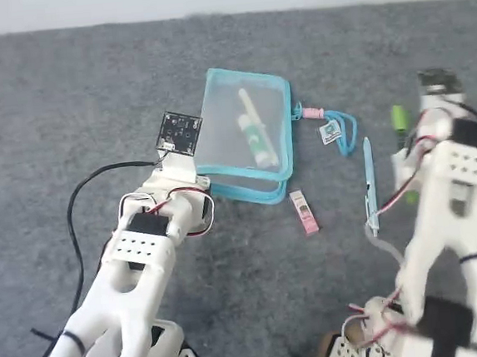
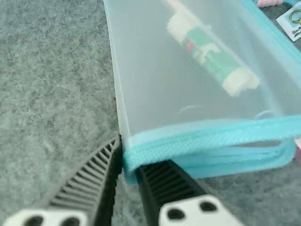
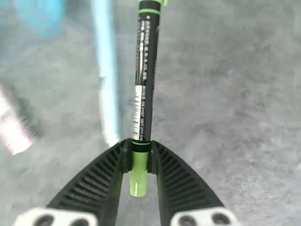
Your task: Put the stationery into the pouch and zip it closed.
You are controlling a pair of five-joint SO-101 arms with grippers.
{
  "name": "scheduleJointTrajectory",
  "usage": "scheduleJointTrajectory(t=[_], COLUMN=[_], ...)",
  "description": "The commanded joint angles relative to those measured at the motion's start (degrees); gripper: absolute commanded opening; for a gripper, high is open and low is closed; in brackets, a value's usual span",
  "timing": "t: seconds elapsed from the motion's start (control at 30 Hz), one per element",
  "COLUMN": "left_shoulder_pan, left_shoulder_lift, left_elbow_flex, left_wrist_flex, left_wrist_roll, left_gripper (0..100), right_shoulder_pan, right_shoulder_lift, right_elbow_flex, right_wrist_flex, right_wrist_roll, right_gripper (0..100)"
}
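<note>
While a corner of the translucent teal-edged pouch (image 2: 155, 80) is pinched in the left gripper (image 2: 128, 186), the green-tipped black marker (image 3: 145, 84), clamped by its end in the right gripper (image 3: 136, 162) well apart from it, could be pivoted loose and dropped.

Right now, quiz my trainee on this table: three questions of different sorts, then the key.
1. True or false: the right tool grips a green-and-black marker.
2. What lies inside the pouch? A) glue stick B) scissors C) ruler
3. Name the two loose items on the carpet outside the pouch.
Key: 1 true; 2 A; 3 light blue pen and pink eraser.
</note>
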Motion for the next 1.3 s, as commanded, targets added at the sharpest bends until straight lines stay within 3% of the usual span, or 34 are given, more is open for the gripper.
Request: scheduleJointTrajectory(t=[0.0, 0.37, 0.6, 0.73, 1.0, 1.27], left_shoulder_pan=[-0.44, -0.53, -0.53, -0.53, -0.53, -0.44], left_shoulder_lift=[-0.79, -0.79, -0.79, -0.79, -0.79, -1.14], left_elbow_flex=[-1.8, -1.8, -1.8, -1.89, -1.89, -2.15], left_wrist_flex=[0.35, 0.35, 0.26, 0.26, 0.26, 0.26], left_wrist_roll=[0.7, 0.7, 0.7, 0.7, 0.7, 0.7], left_gripper=[1, 1, 1, 1, 1, 1], right_shoulder_pan=[-8.48, -26.33, -39.87, -40.57, -40.57, -40.57], right_shoulder_lift=[-8.4, -19.82, -23.16, -22.2, -12.09, 5.49], right_elbow_flex=[-3.08, -2.9, 5.01, 9.49, 9.93, -3.6], right_wrist_flex=[5.67, 14.29, 17.1, 13.05, 2.59, -2.15], right_wrist_roll=[1.85, 1.93, 10.37, 9.93, -1.05, -8.09], right_gripper=[1.1, 0.7, 0.7, 0.7, 0.7, 0.7])
